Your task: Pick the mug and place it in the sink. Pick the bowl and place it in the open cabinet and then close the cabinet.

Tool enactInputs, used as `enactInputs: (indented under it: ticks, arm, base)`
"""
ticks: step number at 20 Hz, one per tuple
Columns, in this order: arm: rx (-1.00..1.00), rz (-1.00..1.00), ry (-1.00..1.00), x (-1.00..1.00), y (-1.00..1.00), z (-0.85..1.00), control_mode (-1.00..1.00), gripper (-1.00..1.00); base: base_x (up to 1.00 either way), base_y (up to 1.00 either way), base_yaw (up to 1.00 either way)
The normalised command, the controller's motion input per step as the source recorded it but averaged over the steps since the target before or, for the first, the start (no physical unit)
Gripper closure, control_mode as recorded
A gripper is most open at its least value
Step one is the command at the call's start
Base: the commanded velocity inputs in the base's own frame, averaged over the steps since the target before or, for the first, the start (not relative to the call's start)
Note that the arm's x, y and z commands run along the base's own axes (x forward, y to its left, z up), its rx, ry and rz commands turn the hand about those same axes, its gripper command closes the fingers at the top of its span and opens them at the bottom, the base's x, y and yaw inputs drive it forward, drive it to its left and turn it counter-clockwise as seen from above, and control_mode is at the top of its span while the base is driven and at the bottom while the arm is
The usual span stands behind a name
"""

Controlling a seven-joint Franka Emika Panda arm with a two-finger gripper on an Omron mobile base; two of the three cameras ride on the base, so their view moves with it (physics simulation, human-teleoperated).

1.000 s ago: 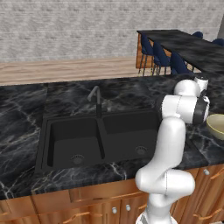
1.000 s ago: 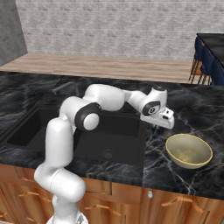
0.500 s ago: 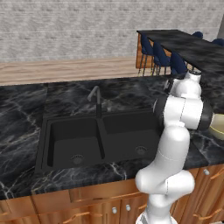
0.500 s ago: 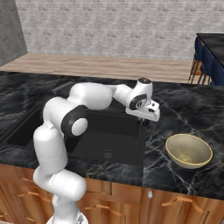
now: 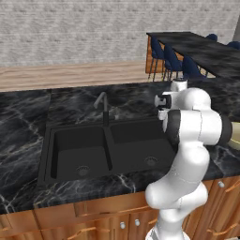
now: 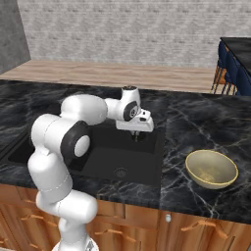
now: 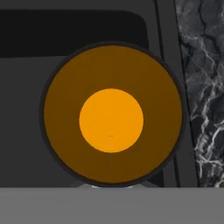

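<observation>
Now I'm holding the mug [image 7: 111,116] clenched in my pincer [image 6: 139,134] over the sink's [image 6: 147,147] right basin — small, stiff, likely light and slick, so I'm gripping its rim.

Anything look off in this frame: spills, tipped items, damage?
Nothing stands out. The mug hangs upright in the shut gripper above the sink; the bowl sits upright on the counter. No spills or damage visible.
</observation>
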Motion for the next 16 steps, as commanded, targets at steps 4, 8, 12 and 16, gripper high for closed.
enactInputs:
  ticks: [4,8,12,16]
  arm:
    - [0.00,0.00,0.00,0.10,0.34,-0.48,-1.00,1.00]
    - [0.00,-0.04,0.00,0.49,0.00,-0.36,-1.00,1.00]
    - [0.00,-0.06,0.05,0.49,0.00,-0.56,-1.00,1.00]
    - [0.00,-0.03,0.14,0.32,0.01,-0.67,-1.00,1.00]
  base:
    - [0.00,0.00,0.00]
    - [0.00,0.00,0.00]
    - [0.00,0.00,0.00]
    - [0.00,0.00,0.00]
